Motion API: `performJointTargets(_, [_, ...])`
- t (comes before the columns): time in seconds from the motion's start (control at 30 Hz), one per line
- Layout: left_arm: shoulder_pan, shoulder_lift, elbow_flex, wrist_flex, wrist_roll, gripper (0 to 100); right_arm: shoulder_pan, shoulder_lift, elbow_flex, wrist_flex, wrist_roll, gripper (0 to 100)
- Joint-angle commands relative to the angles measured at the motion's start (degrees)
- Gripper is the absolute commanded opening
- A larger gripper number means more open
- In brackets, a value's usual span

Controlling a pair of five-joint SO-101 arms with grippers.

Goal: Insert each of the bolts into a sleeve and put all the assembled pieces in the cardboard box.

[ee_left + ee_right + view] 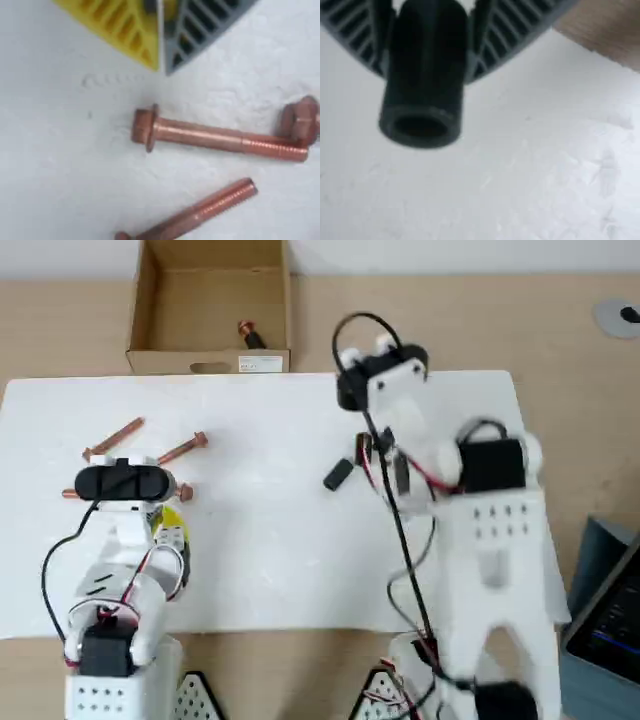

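Black sleeve (pixel 422 95) gripped in right fingers (pixel 512 35) above white mat (pixel 270 540), mid-sheet; left fingers (pixel 120 25) pinched together near bolts (pixel 220 137).

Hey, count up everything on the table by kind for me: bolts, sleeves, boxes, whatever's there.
loose bolts: 4, two half hidden
black sleeves: 4
assembled piece: 1, lying in the box
cardboard box: 1
Total: 10

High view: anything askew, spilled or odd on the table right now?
Nothing damaged or spilled. The loose copper-coloured metal bolts lie at mixed angles on the white mat by the left arm. One copper bolt in a dark sleeve sits in the brown cardboard box. The right arm's jaws hold a black plastic sleeve.
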Motion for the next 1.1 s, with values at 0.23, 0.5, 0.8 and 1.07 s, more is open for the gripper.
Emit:
performJointTargets(0.23, [0.44,25.27,-29.98,5.10,-0.35,1,-0.31,-26.51,15.34,-5.98,-3.52,1.0])
performJointTargets(0.5, [-0.53,54.20,-48.18,4.92,-8.97,0,0.48,-40.22,25.63,-14.42,-3.60,0.9])
performJointTargets(0.8, [-3.08,80.31,-65.41,5.10,-20.48,1,7.08,-50.24,35.03,-20.66,-11.96,0.9])
performJointTargets(1.07, [-3.96,104.57,-83.08,11.34,-29.19,1,7.16,-53.76,37.14,-21.01,-12.22,0.9])
